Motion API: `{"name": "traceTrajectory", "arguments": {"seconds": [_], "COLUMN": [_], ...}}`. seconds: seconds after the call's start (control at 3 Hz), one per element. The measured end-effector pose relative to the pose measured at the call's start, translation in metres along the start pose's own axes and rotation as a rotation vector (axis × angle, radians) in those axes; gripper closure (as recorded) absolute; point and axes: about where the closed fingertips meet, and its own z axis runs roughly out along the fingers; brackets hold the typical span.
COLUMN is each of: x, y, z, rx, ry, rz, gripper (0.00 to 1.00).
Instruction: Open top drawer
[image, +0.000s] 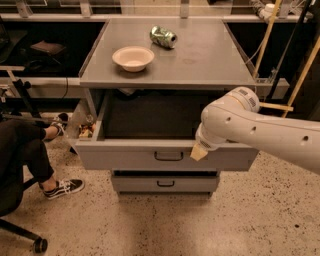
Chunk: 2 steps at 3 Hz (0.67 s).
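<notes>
While tool (200, 151) sits at its left-right front, grip unclear, top drawer (125, 156) juts camera-ward.

Grey tabletop (210, 65), seen from above. A pale bowl (133, 57) stands upright toward the left edge. A crushed green can (163, 36) lies on its side nearer the back edge, apart from the bowl. The jaws hang below the front edge, right of centre.

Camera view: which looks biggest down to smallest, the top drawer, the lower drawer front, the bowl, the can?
1. top drawer
2. lower drawer front
3. bowl
4. can
Bowl and can sit farther back, so true sizes are unsure. The gripper is at the top drawer's front edge.
</notes>
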Motion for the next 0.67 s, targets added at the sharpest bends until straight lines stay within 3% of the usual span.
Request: {"name": "traceTrajectory", "arguments": {"seconds": [0.67], "x": [0.0057], "y": [0.0063], "z": [-0.0044], "rx": [0.003], "ry": [0.004], "rz": [0.005], "gripper": [1.0]}}
